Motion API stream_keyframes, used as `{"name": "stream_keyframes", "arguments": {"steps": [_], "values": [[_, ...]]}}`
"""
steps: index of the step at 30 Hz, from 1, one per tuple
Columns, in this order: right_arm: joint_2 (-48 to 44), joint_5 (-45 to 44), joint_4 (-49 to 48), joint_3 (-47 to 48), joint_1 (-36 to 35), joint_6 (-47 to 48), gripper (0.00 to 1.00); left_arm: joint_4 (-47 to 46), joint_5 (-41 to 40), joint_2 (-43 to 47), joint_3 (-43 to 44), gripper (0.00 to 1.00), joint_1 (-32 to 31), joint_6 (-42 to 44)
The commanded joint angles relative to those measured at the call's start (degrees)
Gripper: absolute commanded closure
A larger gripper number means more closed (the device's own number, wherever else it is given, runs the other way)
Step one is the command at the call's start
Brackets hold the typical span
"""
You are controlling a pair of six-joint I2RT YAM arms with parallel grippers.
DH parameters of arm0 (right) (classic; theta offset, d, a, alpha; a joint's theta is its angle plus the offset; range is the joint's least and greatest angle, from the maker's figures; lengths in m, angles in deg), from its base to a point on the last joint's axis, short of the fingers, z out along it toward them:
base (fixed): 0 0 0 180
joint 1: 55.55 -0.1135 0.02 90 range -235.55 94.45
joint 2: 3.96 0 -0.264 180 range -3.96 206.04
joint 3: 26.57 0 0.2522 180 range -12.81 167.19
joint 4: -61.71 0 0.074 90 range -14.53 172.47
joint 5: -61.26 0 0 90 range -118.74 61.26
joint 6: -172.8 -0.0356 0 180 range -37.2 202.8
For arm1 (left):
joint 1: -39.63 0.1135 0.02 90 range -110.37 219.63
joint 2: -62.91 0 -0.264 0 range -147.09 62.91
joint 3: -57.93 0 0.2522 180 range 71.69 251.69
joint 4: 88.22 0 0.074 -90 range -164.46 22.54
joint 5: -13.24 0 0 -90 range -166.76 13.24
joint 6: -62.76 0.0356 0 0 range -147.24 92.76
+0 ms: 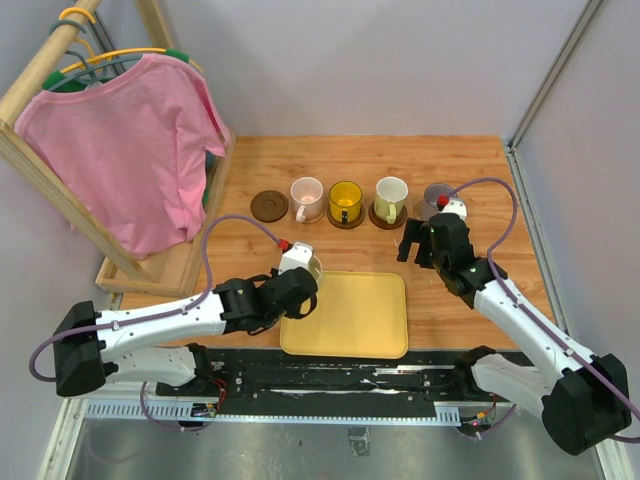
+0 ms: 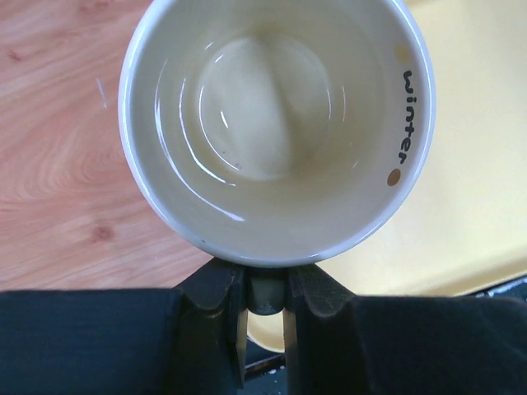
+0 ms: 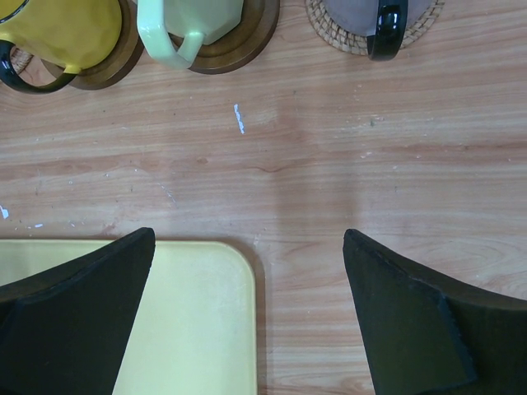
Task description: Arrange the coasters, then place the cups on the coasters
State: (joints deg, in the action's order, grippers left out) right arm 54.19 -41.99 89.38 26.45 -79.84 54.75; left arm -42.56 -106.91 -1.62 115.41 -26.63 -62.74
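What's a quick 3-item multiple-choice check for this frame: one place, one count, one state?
1. Where is the empty coaster?
A) left end of the row
B) right end
C) middle of the row

2. How many cups stand on coasters?
A) two
B) four
C) five

3. What is the left tool doing?
A) open, empty
B) shut on the cream cup
C) out of view

Answers:
1 A: it lies bare, left of the pink cup.
2 B: pink cup, amber cup, green-white cup, grey cup.
3 B: it pinches the cup's handle.

top: overhead, whole table (image 1: 470, 170) | left wrist: close, down into cup (image 2: 272, 123) | right wrist: low, shares tray (image 3: 198, 313)
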Motion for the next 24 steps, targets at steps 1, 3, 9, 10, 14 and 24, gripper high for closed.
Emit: {"name": "stream_keyframes", "arguments": {"steps": [1,3,9,10,14,24], "values": [[-0.6,-1.2,-1.2,-0.6,0.7,1.5,0.02,-1.7,-6.1,-0.1,3.0,0.93,3.7,1.9],[-0.5,-1.3,-1.5,-0.7,0.7,1.7,0.02,-3.4,-4.9,0.4,2.4,0.93,7.3,3.7],[-0.7,-2.3,-1.7,-0.6,0.7,2.3,0.02,-10.1,-0.4,0.5,1.8,0.90,19.5,11.2],[-0.8,-2.6,-1.7,-0.6,0.7,2.4,0.02,-11.5,0.4,0.0,1.9,0.89,21.4,12.3],[-1.5,-3.5,-1.1,-0.3,1.3,2.7,0.02,-15.4,2.3,-2.2,3.4,0.89,28.7,15.8],[-1.6,-4.3,-0.8,1.0,3.1,2.9,0.02,-26.4,10.6,-13.0,9.0,0.89,42.0,23.3]]}}
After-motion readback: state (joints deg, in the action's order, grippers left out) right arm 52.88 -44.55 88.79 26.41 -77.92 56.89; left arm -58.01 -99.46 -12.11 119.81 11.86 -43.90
